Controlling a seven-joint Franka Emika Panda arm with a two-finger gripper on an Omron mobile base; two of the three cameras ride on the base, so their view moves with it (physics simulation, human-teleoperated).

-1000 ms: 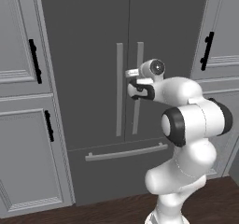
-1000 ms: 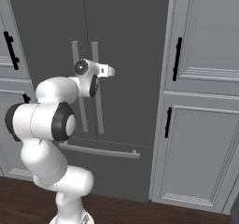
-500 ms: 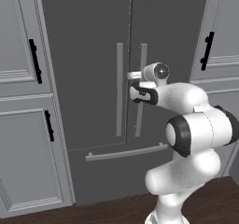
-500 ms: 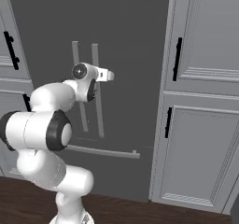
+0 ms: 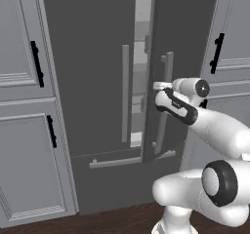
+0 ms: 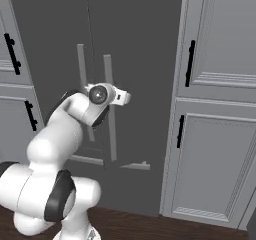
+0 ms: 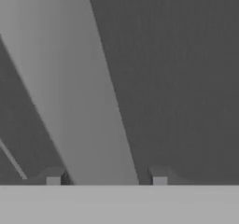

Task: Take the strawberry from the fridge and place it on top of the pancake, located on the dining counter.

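Item: fridge (image 5: 97,72). Tall dark grey two-door unit, standing between light grey panelled cabinets (image 5: 24,130) with black handles (image 5: 35,62). In the left base view its right door (image 5: 188,43) stood slightly ajar, leaving a narrow upright slit at about 12 o'clock of the frame, through which a pale interior (image 5: 141,43) with shelf edges showed. The left door was flush. A bottom drawer with a horizontal light bar (image 5: 114,162) ran below both doors.

Item: door handles. Two light grey upright bars, the left one (image 5: 125,91) on the shut door, the right one (image 5: 165,101) on the ajar door.

Item: pincer (image 5: 157,86). At the end of the white arm (image 5: 215,130), level with the middle of the right handle and right at it. In the hand view the two dark fingertips (image 7: 53,176) stood either side of the wide pale handle bar (image 7: 70,101), which ran from 11 o'clock down to 6 o'clock between them; the pincer was partly closed around the bar, though actual contact of the tips with it cannot be told. In the right base view the pincer (image 6: 125,97) sat at the right handle (image 6: 110,109), at roughly 9 o'clock of the frame centre.

Item: floor (image 5: 107,221). Dark wood boards, beneath the fridge and cabinets.

Item: strawberry. Not discernible through the slit.
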